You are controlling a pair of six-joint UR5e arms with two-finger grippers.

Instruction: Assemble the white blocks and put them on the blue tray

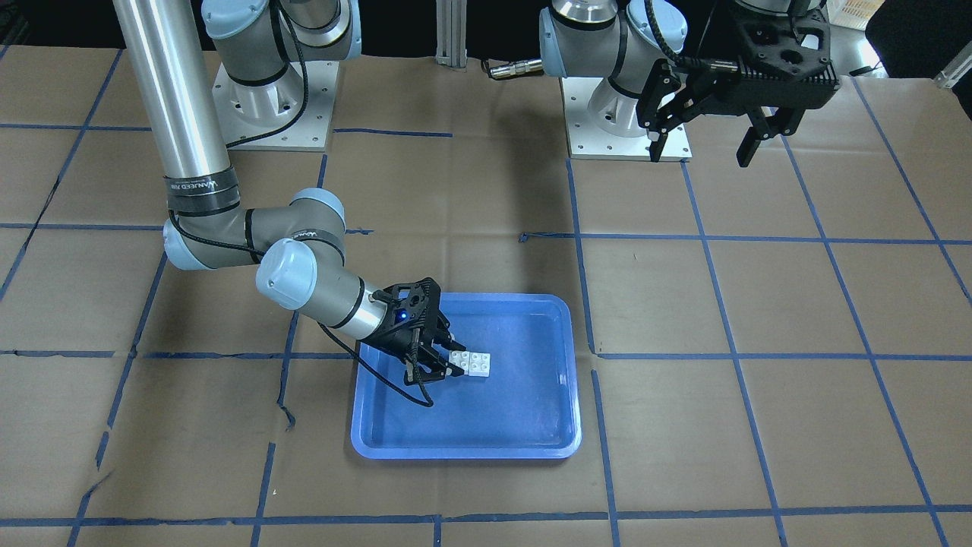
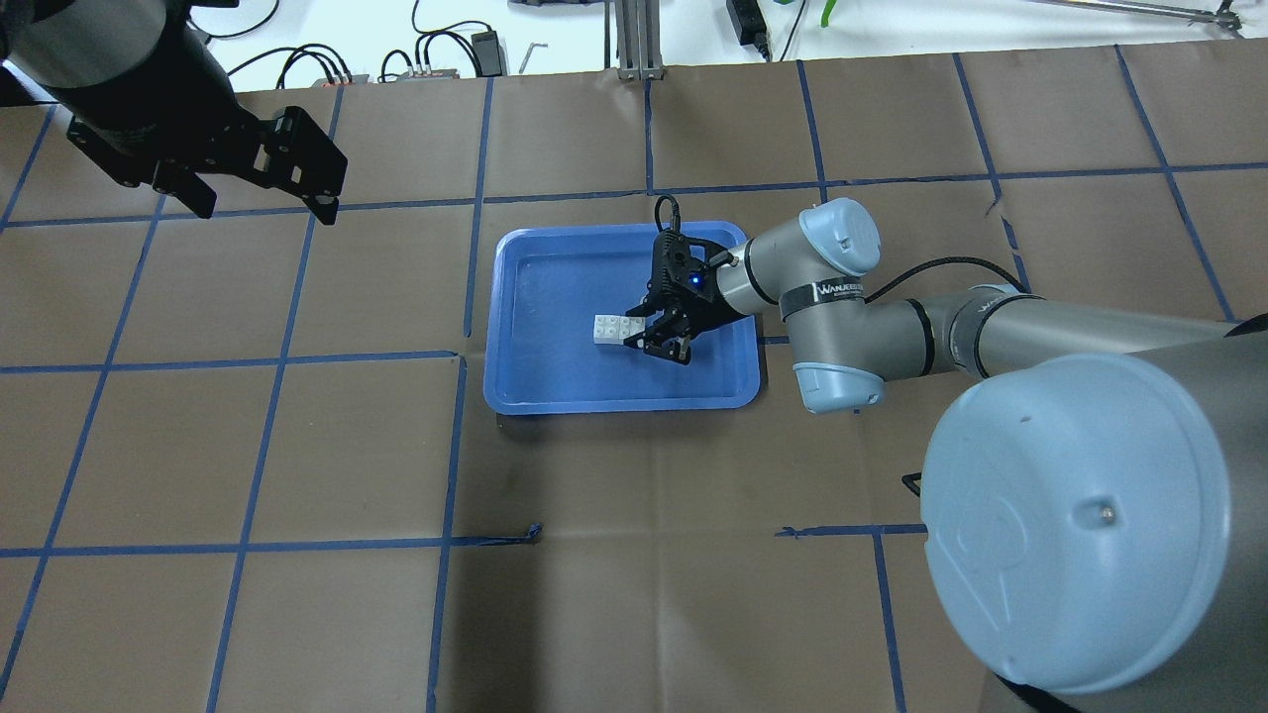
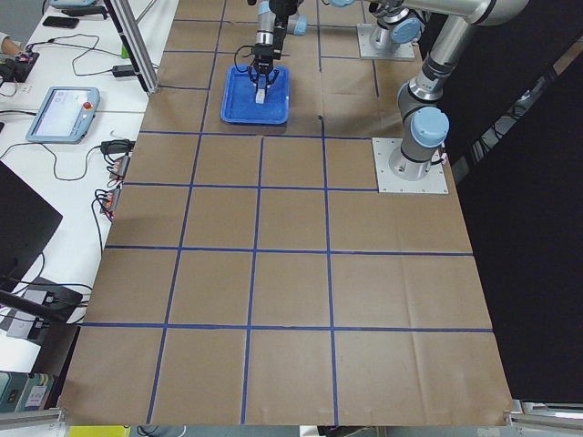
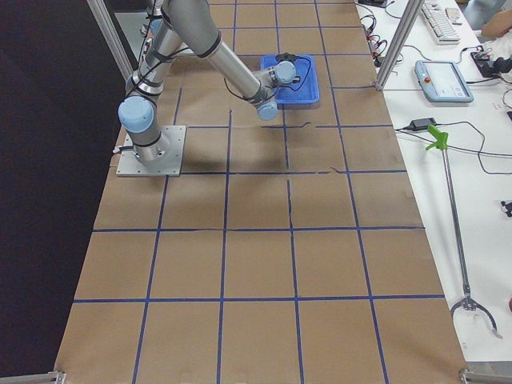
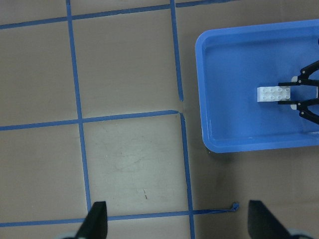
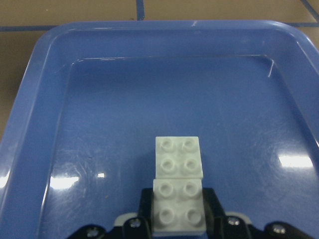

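Observation:
The two white blocks point(image 1: 472, 363) lie end to end as one piece on the floor of the blue tray point(image 1: 463, 450). My right gripper point(image 1: 459, 362) reaches low into the tray and is shut on the near block. In the right wrist view the fingers point(image 6: 208, 199) flank the near block point(image 6: 178, 214), and the other block point(image 6: 178, 155) sticks out ahead. The blocks point(image 2: 609, 329), the right gripper point(image 2: 632, 332) and the tray point(image 2: 555, 396) also show in the overhead view. My left gripper point(image 2: 297, 193) hangs high, open and empty, far from the tray.
The table is covered in brown paper with a blue tape grid point(image 2: 456, 356). Both arm base plates point(image 1: 626, 121) stand at the robot's edge. Cables and a power brick point(image 2: 485, 45) lie beyond the far edge. The left wrist view looks down on the tray point(image 5: 249, 144) and the blocks point(image 5: 273, 93).

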